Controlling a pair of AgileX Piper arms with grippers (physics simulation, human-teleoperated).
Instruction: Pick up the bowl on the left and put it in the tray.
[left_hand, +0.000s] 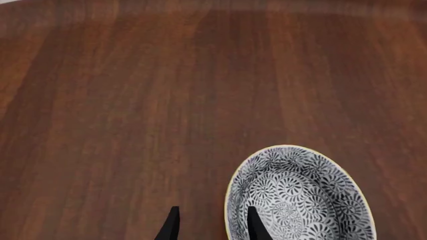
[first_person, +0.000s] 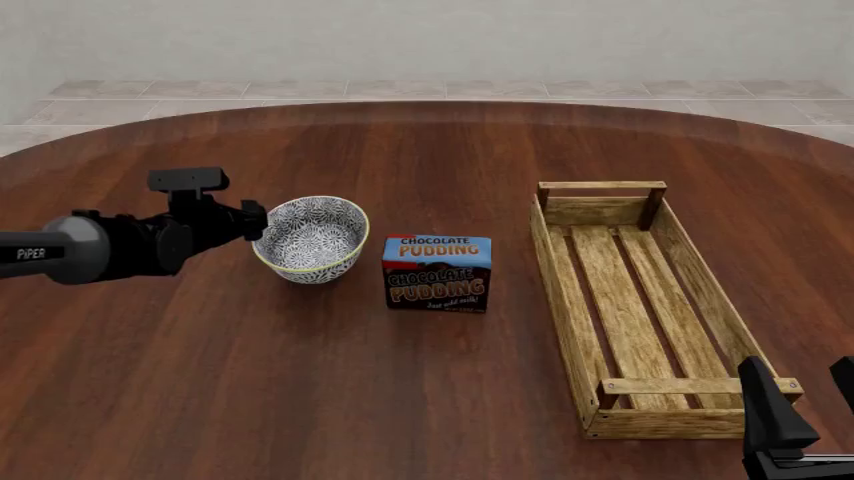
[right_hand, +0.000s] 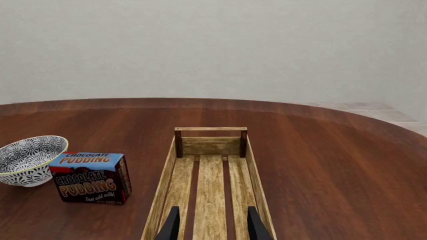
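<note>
The blue-and-white patterned bowl (first_person: 311, 238) stands on the table left of centre, also seen in the left wrist view as the bowl (left_hand: 300, 195) and small in the right wrist view as the bowl (right_hand: 27, 160). My left gripper (first_person: 259, 221) is at its left rim. In the left wrist view the left gripper (left_hand: 212, 226) is open and straddles the rim, one finger (left_hand: 257, 225) inside the bowl and the other outside. The wooden slatted tray (first_person: 561, 290) lies lengthwise on the right. My right gripper (first_person: 806, 395) hangs open at the near end of the tray (right_hand: 167, 185).
A blue chocolate pudding box (first_person: 437, 272) stands between the bowl and the tray, close to the bowl's right side; the right wrist view shows the same box (right_hand: 90, 177). The dark wooden table (first_person: 400, 400) stretches around all of them.
</note>
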